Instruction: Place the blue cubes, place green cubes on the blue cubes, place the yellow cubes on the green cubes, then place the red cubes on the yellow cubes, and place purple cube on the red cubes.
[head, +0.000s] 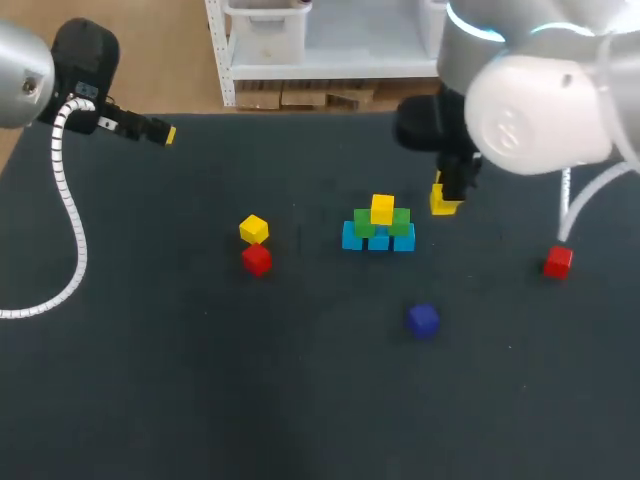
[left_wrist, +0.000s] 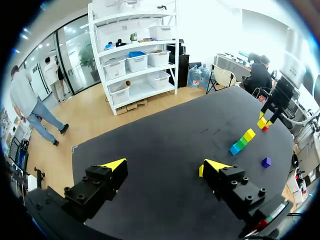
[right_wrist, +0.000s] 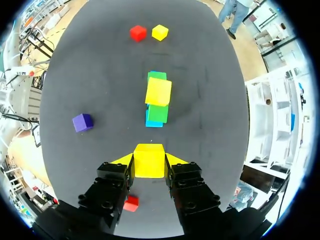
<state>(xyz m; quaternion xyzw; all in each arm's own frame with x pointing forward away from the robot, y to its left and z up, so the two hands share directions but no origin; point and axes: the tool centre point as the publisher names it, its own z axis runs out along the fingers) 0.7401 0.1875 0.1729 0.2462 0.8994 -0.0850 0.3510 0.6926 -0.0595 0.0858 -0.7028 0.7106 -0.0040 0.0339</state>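
Mid-table stands a small pyramid: a row of blue cubes (head: 378, 240), two green cubes (head: 365, 222) on them and one yellow cube (head: 382, 208) on top. My right gripper (head: 445, 203) hangs just right of it, shut on a second yellow cube (right_wrist: 149, 152), with the pyramid (right_wrist: 158, 97) ahead of its fingers. Loose on the table lie a yellow cube (head: 254, 229), a red cube (head: 257, 259), another red cube (head: 558, 262) and a purple cube (head: 423, 320). My left gripper (head: 165, 133) is open and holds nothing at the far left corner (left_wrist: 162, 167).
The loose yellow and red pair lies left of the pyramid, the purple cube in front of it, and the second red cube near the right edge, under my right arm (right_wrist: 131, 203). The black table (head: 200, 380) runs wide toward the front.
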